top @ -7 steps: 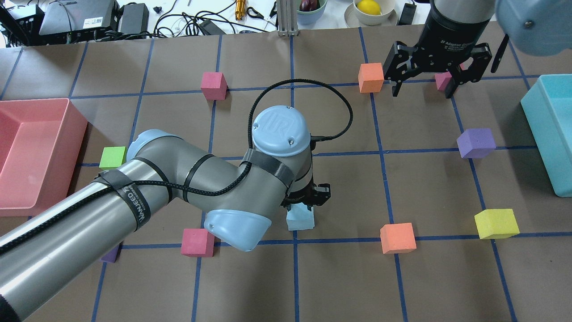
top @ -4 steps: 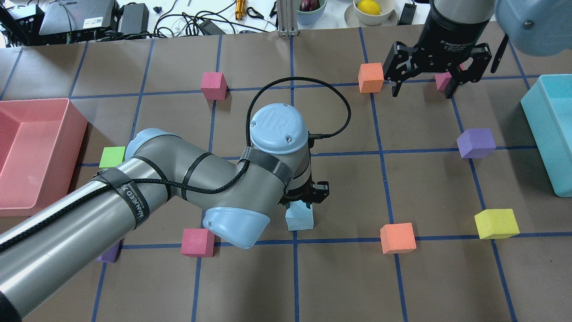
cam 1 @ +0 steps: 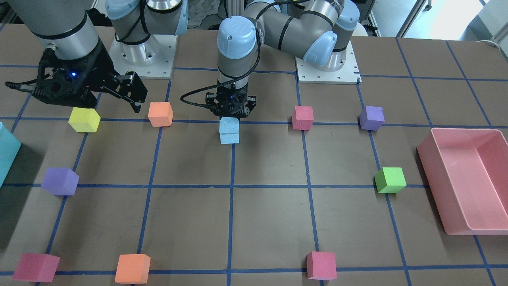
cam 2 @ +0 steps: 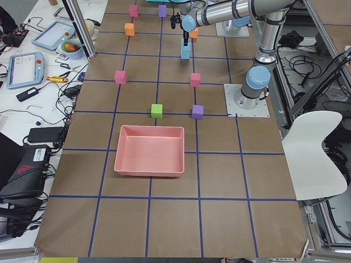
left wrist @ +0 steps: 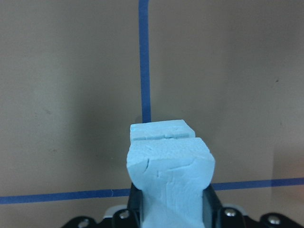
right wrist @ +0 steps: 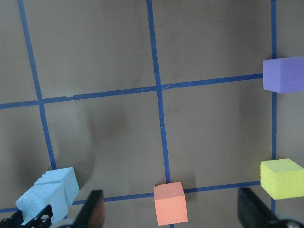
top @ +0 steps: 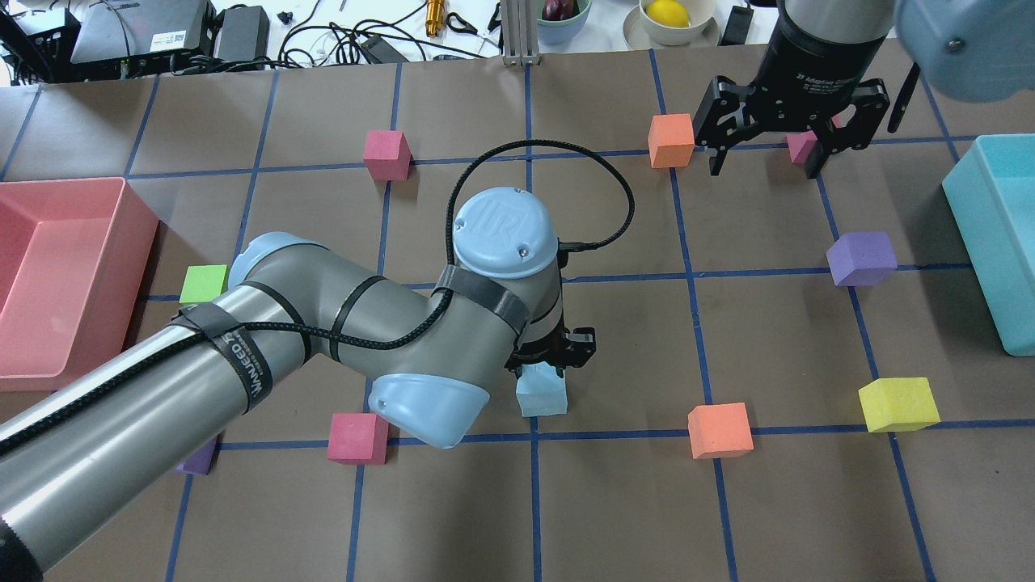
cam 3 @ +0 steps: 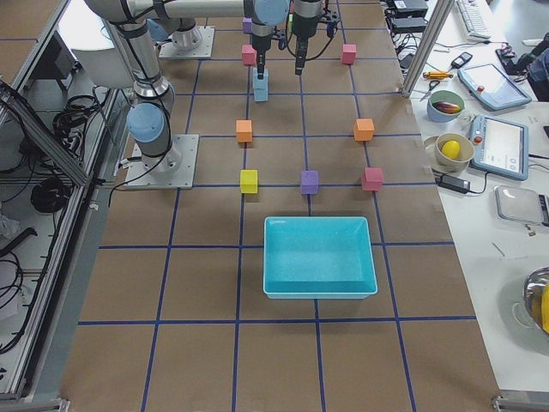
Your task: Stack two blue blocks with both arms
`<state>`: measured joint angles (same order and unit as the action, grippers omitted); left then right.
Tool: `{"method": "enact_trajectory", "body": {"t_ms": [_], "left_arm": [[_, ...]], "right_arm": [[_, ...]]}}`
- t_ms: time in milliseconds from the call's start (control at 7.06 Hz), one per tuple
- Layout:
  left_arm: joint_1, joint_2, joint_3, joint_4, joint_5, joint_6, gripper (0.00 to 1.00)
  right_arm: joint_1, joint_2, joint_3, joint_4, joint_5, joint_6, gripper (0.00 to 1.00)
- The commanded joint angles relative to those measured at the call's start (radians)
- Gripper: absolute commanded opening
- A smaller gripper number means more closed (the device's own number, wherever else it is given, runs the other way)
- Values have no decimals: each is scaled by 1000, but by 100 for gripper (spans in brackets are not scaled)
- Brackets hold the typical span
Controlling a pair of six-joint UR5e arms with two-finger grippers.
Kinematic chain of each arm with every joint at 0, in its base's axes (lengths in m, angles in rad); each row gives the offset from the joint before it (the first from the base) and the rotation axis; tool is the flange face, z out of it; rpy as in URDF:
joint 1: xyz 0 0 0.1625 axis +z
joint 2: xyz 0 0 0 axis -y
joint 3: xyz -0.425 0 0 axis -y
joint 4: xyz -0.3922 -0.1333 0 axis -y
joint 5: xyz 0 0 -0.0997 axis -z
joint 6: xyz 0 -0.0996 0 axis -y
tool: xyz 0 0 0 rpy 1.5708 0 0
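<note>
On the taped brown table (cam 1: pixel 270 167), the left hand (cam 1: pixel 230 114) clamps the top blue block (cam 1: pixel 229 125); the right hand (top: pixel 764 163) gapes.

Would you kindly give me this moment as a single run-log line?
left pincer: shut on upper blue block | lower blue block: directly beneath | right pincer: open, empty | release: not yet

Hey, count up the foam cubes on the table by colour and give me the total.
Pink cubes: 3
Orange cubes: 2
Purple cubes: 2
Blue cubes: 2
Yellow cube: 1
Green cube: 1
Total: 11
</note>
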<state>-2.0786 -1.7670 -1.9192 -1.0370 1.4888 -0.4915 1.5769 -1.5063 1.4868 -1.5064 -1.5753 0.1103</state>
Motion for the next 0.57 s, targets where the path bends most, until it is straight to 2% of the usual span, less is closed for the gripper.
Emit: {"method": "enact_trajectory", "body": {"t_ms": [0, 425], "left_arm": [[0, 1, 2, 0, -2, -1, 98], [18, 33, 11, 2, -2, 4, 100]], "right_arm": [[0, 0, 1, 0, 0, 0, 100], [0, 0, 1, 0, 0, 0, 100]]}}
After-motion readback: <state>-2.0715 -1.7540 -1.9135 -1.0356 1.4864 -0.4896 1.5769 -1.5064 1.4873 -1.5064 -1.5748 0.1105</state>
